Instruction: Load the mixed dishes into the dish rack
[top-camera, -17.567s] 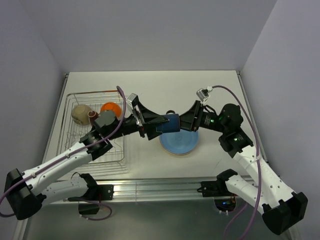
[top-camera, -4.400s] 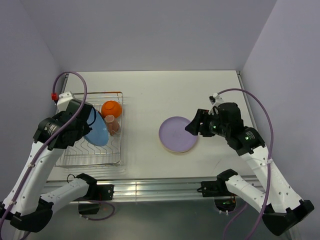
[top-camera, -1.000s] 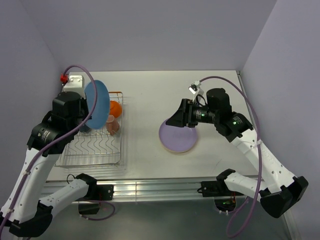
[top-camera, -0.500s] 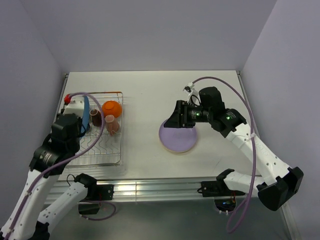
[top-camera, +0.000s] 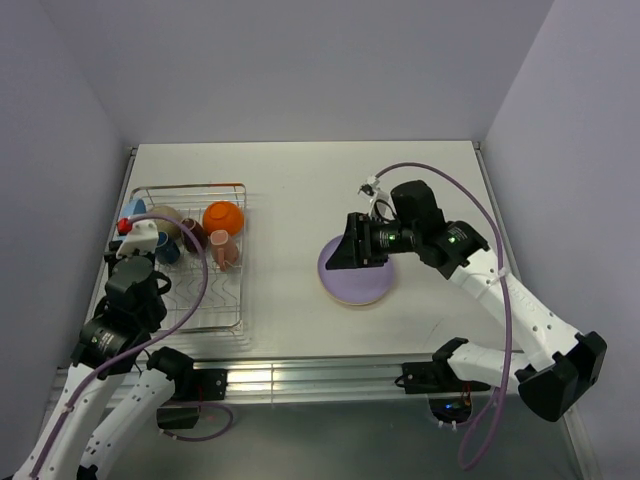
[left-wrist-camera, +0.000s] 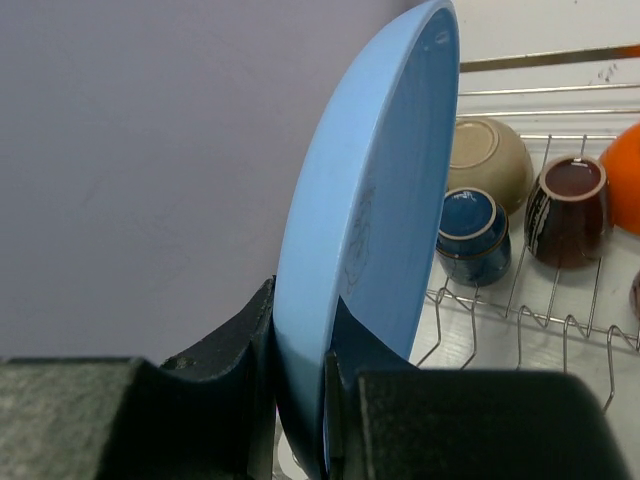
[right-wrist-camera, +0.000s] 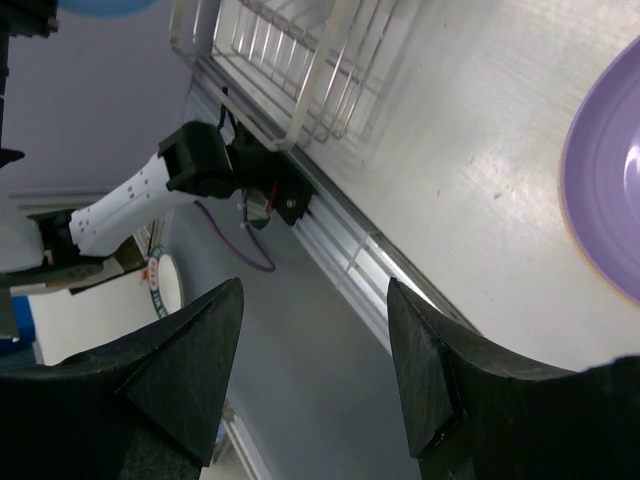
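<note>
Three mugs (top-camera: 167, 250) (top-camera: 190, 236) (top-camera: 223, 247), two bowls (top-camera: 165, 217) (top-camera: 222, 216), blue plate (left-wrist-camera: 370, 230), lilac plate (top-camera: 358, 275), one rack (top-camera: 200, 300)

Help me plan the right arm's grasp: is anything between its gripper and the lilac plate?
Nothing visible is. The right gripper hovers open over the lilac plate at its left rim, and nothing lies on the plate.

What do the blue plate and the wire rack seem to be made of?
The blue plate looks like glazed ceramic, or perhaps hard plastic: a smooth, even, slightly glossy surface with faint dark marks. The dish rack looks like plated metal wire: thin, silver, shiny rods bent into waves.
</note>
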